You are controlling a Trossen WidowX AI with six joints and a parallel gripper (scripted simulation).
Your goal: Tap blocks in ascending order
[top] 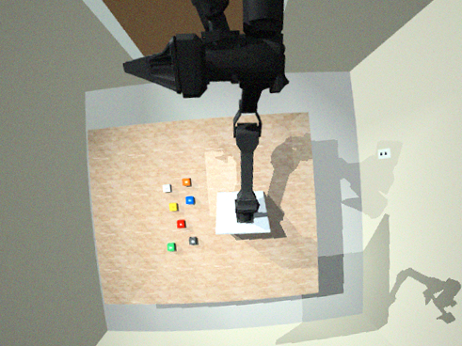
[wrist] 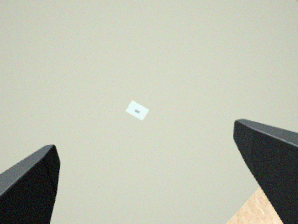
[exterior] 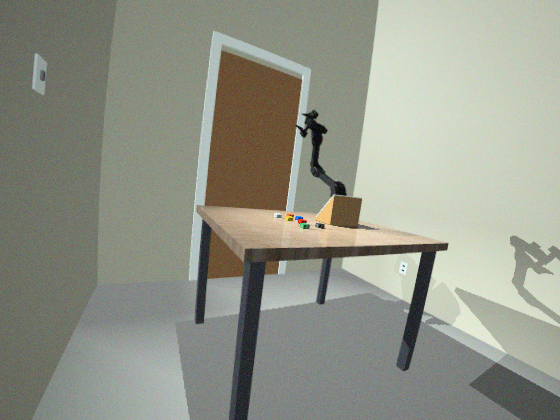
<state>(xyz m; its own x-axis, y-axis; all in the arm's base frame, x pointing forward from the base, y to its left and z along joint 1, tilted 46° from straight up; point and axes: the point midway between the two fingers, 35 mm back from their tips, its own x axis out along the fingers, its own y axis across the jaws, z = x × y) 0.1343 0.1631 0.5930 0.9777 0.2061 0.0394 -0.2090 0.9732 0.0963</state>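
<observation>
A: Seven small coloured blocks, mid-desk, in two loose columns. White cube, yellow cube, red cube, green cube on one side; orange cube, blue cube, dark grey cube nearer the arm's base. Each apart from its neighbours.

B: Digits?

A: Faint marks on top only, too small to read in any view.

B: Gripper?

A: Black parallel-jaw gripper raised high above the light wooden desk, well apart from the blocks. Fingers spread wide, nothing between them. The wrist view shows only wall, a small white wall plate and a desk corner.

B: Base?

A: White base plate. From the exterior view a tan wedge-shaped box hides it.
</observation>
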